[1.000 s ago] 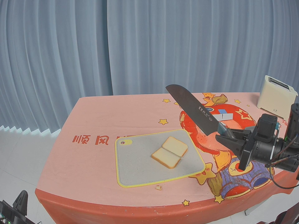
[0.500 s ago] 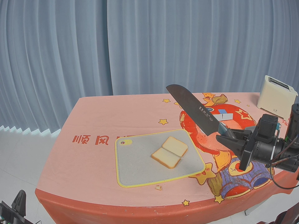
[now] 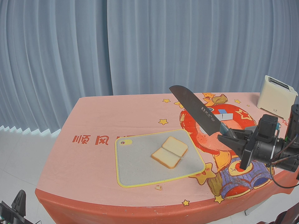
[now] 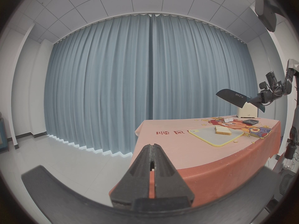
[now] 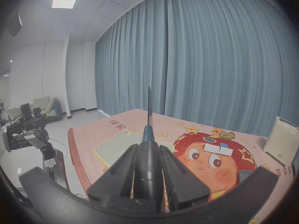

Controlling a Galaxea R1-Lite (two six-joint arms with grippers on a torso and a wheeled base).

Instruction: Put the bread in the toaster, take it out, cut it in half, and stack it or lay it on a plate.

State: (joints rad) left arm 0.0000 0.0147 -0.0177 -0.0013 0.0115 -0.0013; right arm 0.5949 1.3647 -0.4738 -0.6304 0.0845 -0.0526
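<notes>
While your right pincer (image 3: 226, 136) clamps the knife (image 3: 194, 109) by its handle, the dark blade hangs tilted in the air above the tabletop (image 3: 93, 165), near the far right corner of the cutting board (image 3: 137, 168). You see the bread (image 3: 170, 152), cut into two touching halves, lying flat on that board. The toaster (image 3: 275, 101) stands at the far right corner, well apart. Your left pincer (image 4: 152, 153) is pressed together, empty, low off the tabletop's near left corner.

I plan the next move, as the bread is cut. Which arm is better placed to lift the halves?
Left. The left claw is empty, low beside the table. The right claw grips the knife, so it would probably have to set that down first.
</notes>
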